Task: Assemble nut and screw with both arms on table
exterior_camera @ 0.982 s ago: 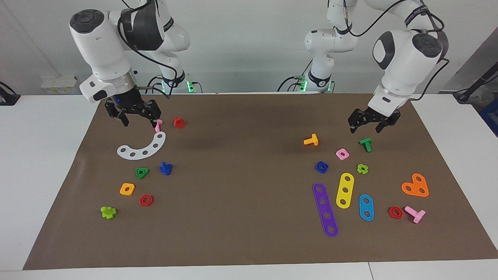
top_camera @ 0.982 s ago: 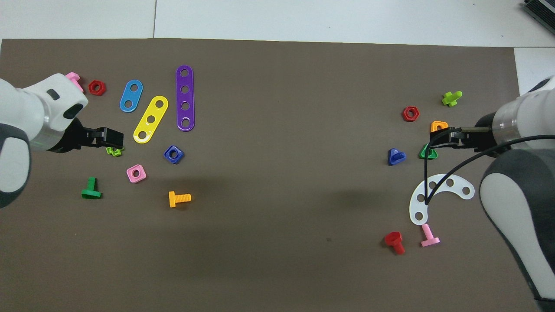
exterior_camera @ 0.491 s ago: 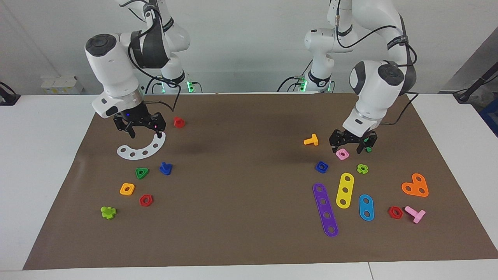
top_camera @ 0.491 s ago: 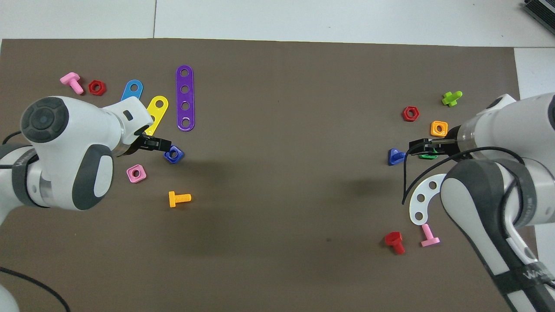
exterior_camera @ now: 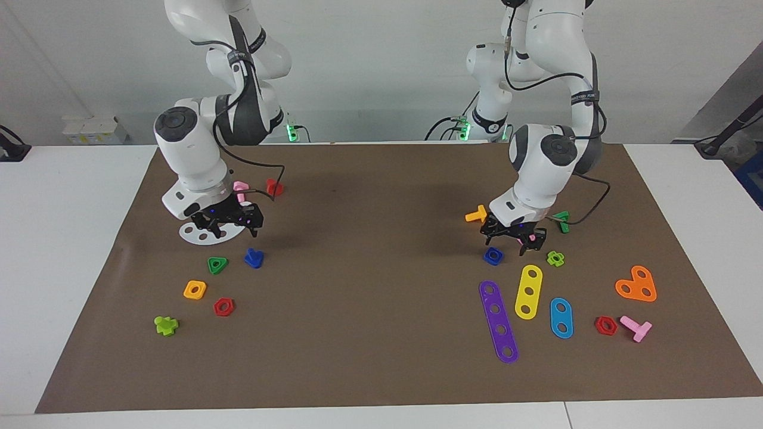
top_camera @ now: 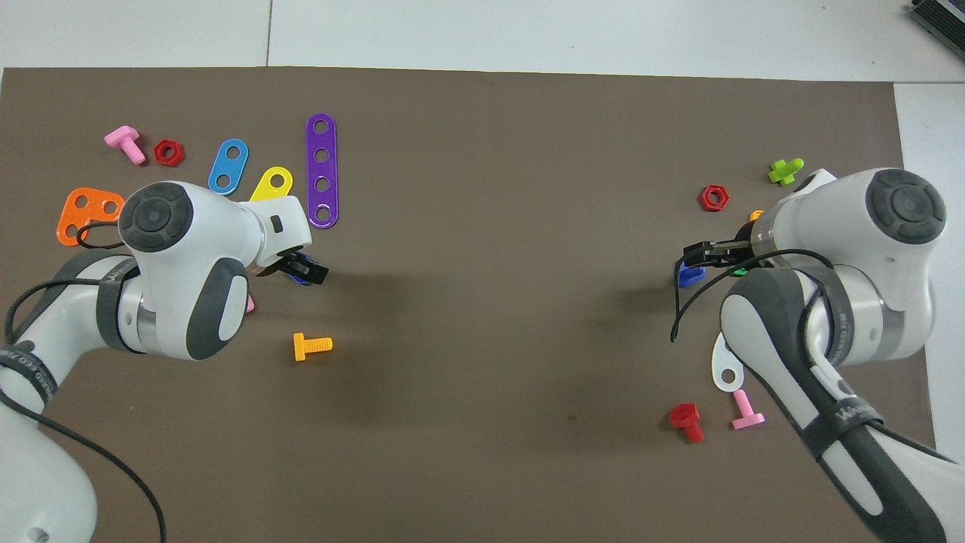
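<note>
The dark-blue nut lies on the brown mat toward the left arm's end. My left gripper is open and empty, low over the mat just beside the nut and a little nearer the robots; in the overhead view the left gripper covers most of the nut. The dark-blue screw lies toward the right arm's end. My right gripper is open and empty, well above the mat, about over the screw. In the overhead view the right gripper overlaps the screw.
An orange bolt, a green bolt, a purple strip and a yellow strip lie around the nut. A green triangular nut, a red bolt and a pink bolt lie near the screw.
Both arms have come down. The left gripper moved from the green bolt to beside the blue nut; the right gripper moved down toward the blue screw.
</note>
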`<state>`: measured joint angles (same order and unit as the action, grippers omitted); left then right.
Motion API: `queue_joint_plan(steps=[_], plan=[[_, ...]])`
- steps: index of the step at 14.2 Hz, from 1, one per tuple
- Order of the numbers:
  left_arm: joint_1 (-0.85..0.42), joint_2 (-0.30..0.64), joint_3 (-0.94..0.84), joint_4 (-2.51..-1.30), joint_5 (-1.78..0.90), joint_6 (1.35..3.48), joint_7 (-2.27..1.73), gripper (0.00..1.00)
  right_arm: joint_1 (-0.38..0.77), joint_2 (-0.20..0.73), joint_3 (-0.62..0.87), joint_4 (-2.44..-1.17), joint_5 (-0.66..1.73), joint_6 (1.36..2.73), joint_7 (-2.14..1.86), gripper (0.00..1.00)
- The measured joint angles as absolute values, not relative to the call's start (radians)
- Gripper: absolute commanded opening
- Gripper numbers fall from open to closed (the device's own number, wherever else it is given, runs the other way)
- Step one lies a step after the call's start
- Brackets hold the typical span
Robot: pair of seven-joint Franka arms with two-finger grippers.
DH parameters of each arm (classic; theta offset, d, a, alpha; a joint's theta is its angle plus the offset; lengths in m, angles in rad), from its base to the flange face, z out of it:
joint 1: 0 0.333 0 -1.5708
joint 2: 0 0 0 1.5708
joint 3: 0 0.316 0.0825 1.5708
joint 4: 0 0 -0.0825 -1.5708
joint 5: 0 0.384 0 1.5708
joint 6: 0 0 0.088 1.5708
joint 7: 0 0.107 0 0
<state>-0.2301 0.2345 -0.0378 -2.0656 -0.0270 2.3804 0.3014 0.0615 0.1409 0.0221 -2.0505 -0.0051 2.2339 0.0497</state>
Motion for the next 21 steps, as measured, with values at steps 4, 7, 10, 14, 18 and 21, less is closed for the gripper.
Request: queue_joint_plan(steps=[4, 7, 10, 14, 18, 21], plan=[[-0.239, 0.271, -0.036, -2.08, -0.027, 2.428, 0.393, 0.94, 0.094, 0.174, 0.025, -2.084, -0.005, 2.297, 0.01, 0.84], [-0.239, 0.273, -0.026, -2.092, -0.027, 2.434, 0.463, 0.94, 0.091, 0.183, 0.022, -2.141, -0.005, 2.386, -0.021, 0.8], [-0.239, 0.273, -0.024, -2.102, -0.027, 2.439, 0.496, 0.89, 0.074, 0.183, 0.019, -2.17, -0.005, 2.415, -0.046, 0.45], [-0.239, 0.275, -0.025, -2.118, -0.027, 2.454, 0.508, 0.7, 0.07, 0.183, 0.018, -2.171, -0.005, 2.415, -0.048, 0.0], [-0.239, 0.267, -0.025, -2.122, -0.027, 2.458, 0.508, 0.11, 0.074, 0.179, 0.021, -2.157, -0.005, 2.415, -0.041, 0.0], [-0.239, 0.261, -0.024, -2.126, -0.027, 2.456, 0.506, 0.0, 0.135, 0.178, 0.024, -2.104, -0.005, 2.415, 0.087, 0.0]])
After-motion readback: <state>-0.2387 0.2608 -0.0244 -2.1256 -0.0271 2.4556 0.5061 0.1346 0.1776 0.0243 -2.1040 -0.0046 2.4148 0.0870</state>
